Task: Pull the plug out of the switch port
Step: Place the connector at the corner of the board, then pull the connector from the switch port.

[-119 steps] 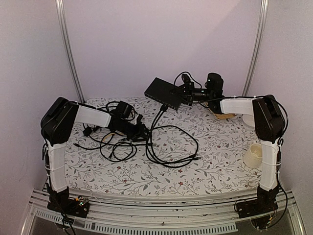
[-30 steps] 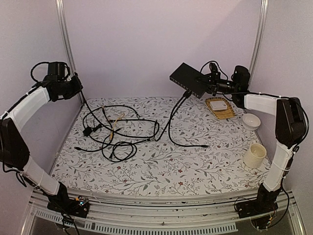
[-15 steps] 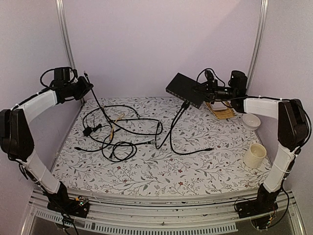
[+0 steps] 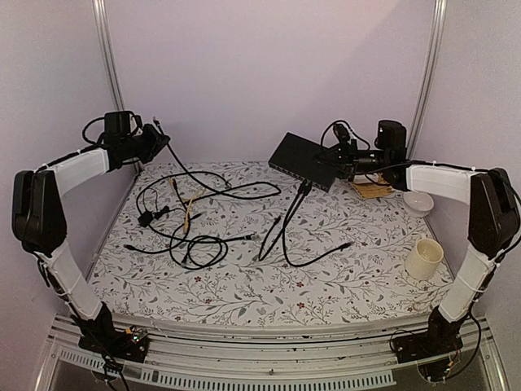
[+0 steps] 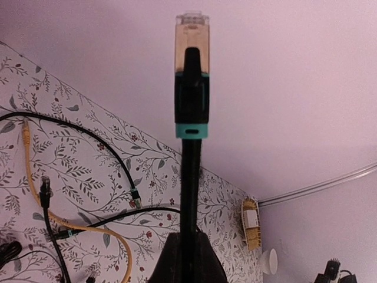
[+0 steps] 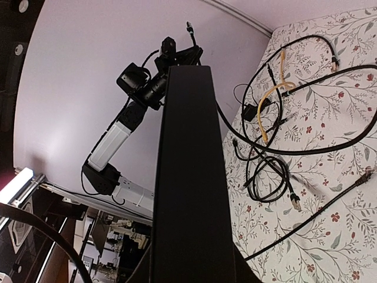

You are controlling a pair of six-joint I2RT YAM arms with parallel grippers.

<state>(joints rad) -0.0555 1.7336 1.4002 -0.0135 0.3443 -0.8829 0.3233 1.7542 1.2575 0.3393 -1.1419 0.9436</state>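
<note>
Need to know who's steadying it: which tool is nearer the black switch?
Right. The right tool grips the switch by one edge; the left tool is far off to the left, holding a cable below its plug.

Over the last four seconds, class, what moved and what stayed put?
The left gripper rose from the cables to the far left, jaws shut on a freed plug. The right gripper kept holding the switch, shifting it right. The cup and bowl stayed.
</note>
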